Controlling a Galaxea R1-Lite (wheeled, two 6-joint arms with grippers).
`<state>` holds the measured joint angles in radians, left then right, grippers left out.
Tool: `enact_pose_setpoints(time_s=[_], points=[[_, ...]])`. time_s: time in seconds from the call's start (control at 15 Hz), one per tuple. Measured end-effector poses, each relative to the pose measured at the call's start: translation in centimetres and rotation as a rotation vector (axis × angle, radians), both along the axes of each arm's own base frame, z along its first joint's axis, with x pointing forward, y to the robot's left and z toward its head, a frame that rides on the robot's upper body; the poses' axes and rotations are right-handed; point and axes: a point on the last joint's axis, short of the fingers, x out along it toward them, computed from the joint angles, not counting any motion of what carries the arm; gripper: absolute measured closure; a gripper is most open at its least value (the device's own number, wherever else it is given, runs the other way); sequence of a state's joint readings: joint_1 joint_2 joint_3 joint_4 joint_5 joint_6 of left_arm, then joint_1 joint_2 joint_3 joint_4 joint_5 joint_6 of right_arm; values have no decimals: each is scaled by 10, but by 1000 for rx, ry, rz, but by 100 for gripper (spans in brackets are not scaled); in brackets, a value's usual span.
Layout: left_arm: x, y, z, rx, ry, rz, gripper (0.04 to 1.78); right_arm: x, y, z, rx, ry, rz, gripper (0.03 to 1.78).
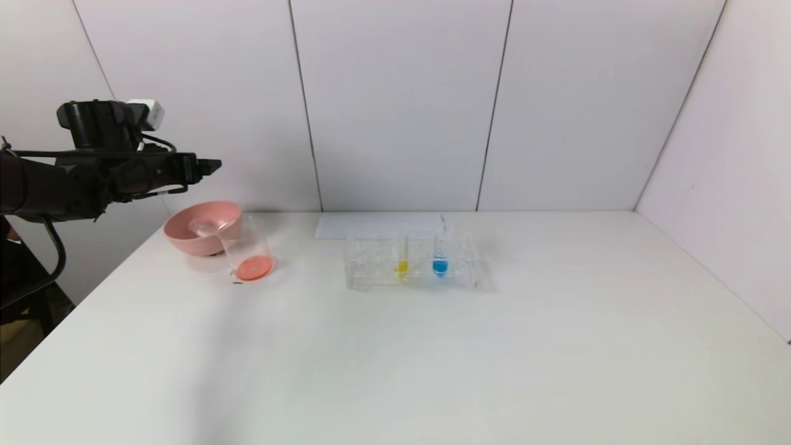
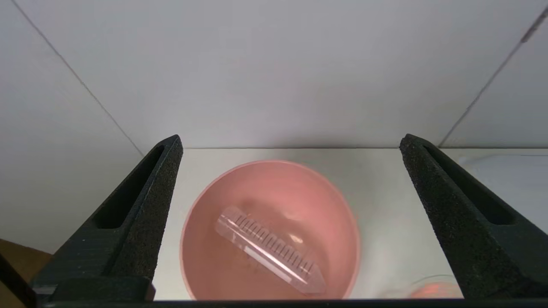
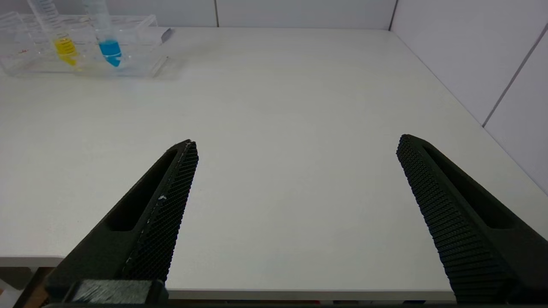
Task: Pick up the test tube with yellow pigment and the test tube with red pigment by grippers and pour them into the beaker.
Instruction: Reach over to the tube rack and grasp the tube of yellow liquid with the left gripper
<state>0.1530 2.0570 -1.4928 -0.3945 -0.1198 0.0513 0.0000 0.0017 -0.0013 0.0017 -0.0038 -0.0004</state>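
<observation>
Black fingers of the right end effector (image 3: 295,147) stand spread wide with nothing between them, low over the near edge of the white bench (image 1: 432,358). On the far left, the left end effector (image 2: 291,145) hangs above the pink bowl (image 1: 185,238), its fingers also spread and empty. Inside that bowl lies an emptied clear graduated tube (image 2: 269,250), on its side. Just beside the bowl stands the beaker (image 1: 247,250), holding a shallow layer of red-orange liquid. Well to its right, the clear tube rack (image 1: 371,266) holds the test tube with yellow pigment (image 1: 402,262) upright, with a blue-liquid tube (image 1: 440,259) next to it. A pale flat sheet (image 1: 371,225) lies behind the rack. Clear glass against white makes the beaker's rim and the rack's other slots hard to make out.
</observation>
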Motion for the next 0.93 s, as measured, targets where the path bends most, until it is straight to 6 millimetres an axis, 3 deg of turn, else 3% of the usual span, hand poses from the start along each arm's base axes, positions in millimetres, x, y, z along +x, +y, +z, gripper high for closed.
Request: enact_pose_setpoints(time_s=[0.47,0.93], points=[[-28,-30,26,12,-40,-65,5,0,0,0,0,0,0,11],[-81,-71,39,5,-36,-171,5,0,0,0,0,0,0,11]])
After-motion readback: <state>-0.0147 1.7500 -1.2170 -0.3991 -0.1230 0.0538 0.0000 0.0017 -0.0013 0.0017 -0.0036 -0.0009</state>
